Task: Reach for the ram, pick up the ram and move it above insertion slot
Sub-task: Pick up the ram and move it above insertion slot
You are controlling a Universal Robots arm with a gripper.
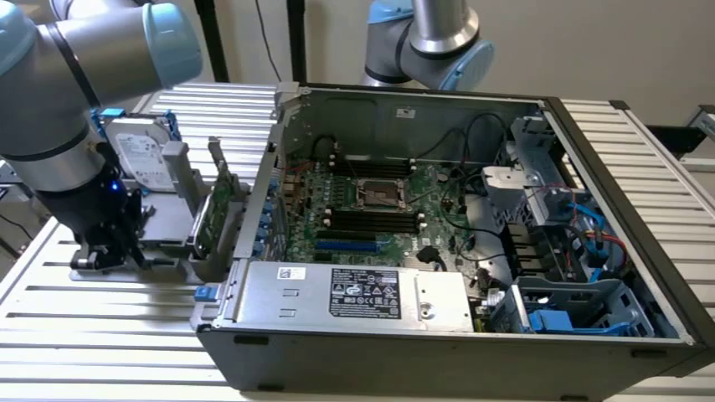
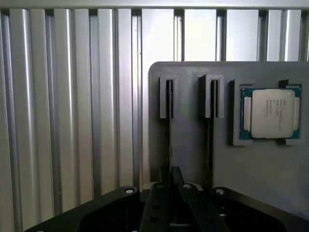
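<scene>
The ram (image 2: 170, 121) stands edge-on in a narrow slot of the grey holder (image 2: 188, 140), seen as a thin dark line running in between my fingers. My gripper (image 2: 171, 193) is shut on the ram's near end, and the stick still sits in its holder slot. In the exterior view my gripper (image 1: 106, 243) is low over the holder (image 1: 167, 234), at the exterior view's left of the open computer case (image 1: 625, 142). The black insertion slots (image 1: 374, 222) lie on the motherboard inside the case, far from the gripper.
A processor chip (image 2: 270, 113) rests in a pocket of the holder beside a second narrow slot (image 2: 211, 116). A silver hard drive (image 1: 140, 155) and a green expansion card (image 1: 213, 218) stand upright in the holder between gripper and case. A second arm (image 1: 430, 42) stands behind the case.
</scene>
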